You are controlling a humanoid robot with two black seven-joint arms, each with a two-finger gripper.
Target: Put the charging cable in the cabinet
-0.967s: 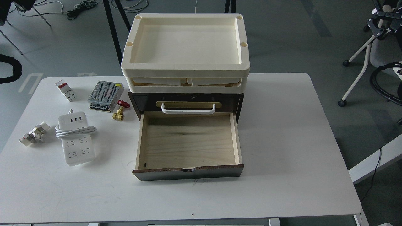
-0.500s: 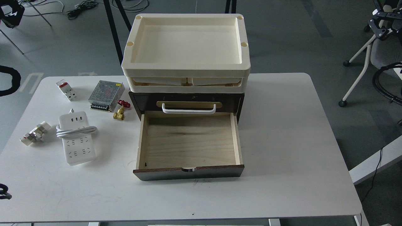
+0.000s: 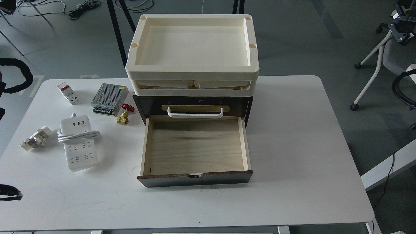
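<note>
The charging cable [image 3: 79, 143] is a white power strip with its thick white cord looped across it. It lies flat on the white table, left of the cabinet. The cabinet [image 3: 193, 104] is dark brown with cream trays [image 3: 192, 70] stacked on top. Its upper drawer is shut, with a white bar handle [image 3: 195, 113]. Its lower pale wood drawer [image 3: 195, 146] is pulled out, with nothing in it but a small dark speck. A small dark tip of my left arm [image 3: 11, 192] pokes in at the lower left edge, well short of the cable. My right gripper is out of view.
A silver mesh power supply box [image 3: 109, 95], a white-and-red breaker [image 3: 67, 93], a brass valve with a red knob [image 3: 123, 116] and a small white-and-metal part [image 3: 35, 138] lie around the cable. The table [image 3: 308, 146] ends close on the left. Black hoses hang at both sides.
</note>
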